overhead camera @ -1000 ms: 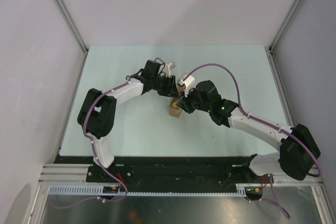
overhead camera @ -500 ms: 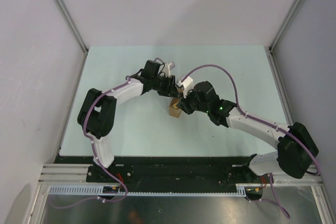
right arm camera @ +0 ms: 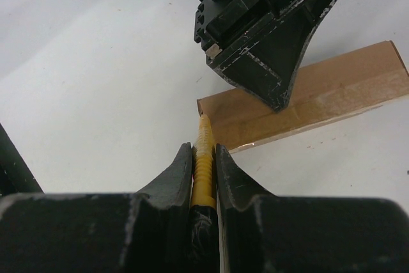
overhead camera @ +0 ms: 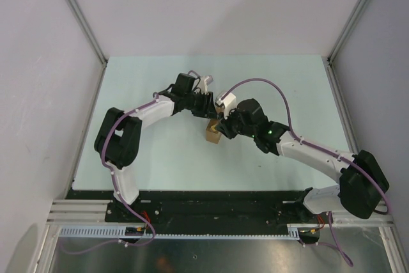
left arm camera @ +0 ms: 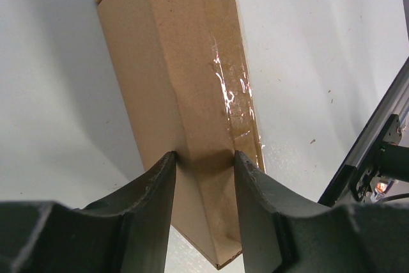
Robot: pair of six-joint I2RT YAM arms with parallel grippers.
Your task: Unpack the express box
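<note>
- The left gripper is seen near the table's centre, reached in from the left arm.
- In the left wrist view, the left gripper is found partly closed, its two dark fingers clamped on the narrow sides of the small flat brown cardboard express box.
- The express box is located near the middle of the pale green table, held above it by the left gripper.
- A strip of glossy clear tape is noted along one face of the box.
- The right gripper is observed nearly closed on a yellow ribbed utility knife, gripped between both fingers.
- The knife tip is placed at the end corner of the express box; contact cannot be confirmed.
</note>
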